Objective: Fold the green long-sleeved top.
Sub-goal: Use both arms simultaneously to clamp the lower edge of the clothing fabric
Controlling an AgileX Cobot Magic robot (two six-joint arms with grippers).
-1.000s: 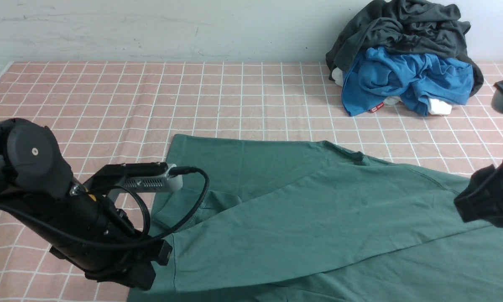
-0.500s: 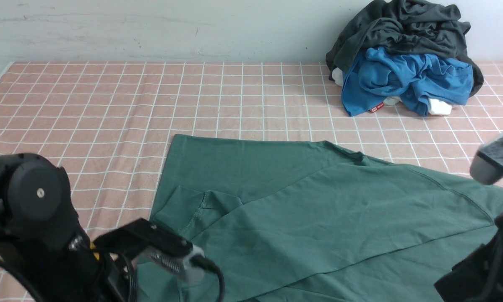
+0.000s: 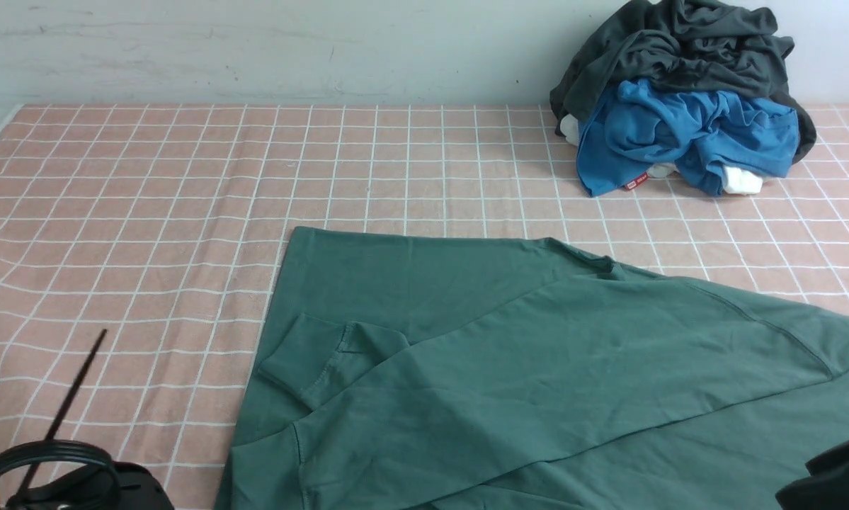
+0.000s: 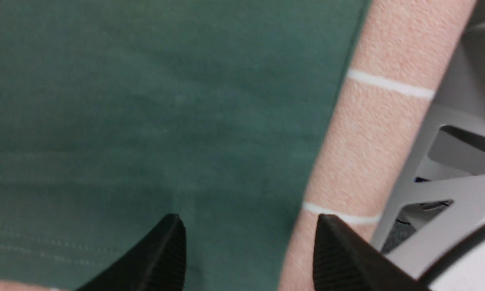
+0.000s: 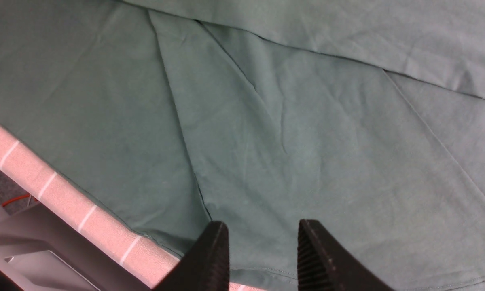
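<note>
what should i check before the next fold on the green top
1. left pincer open and empty: ok, jaws apart over the edge of the green long-sleeved top.
2. right pincer open and empty: ok, jaws apart above the cloth.
3. cuff lying flat on the body: ok, partly under a folded-over layer.
4. top apart from the blue garment and charcoal garment: ok.
5. whole near hem flat: cannot tell, the front view cuts it off.
</note>
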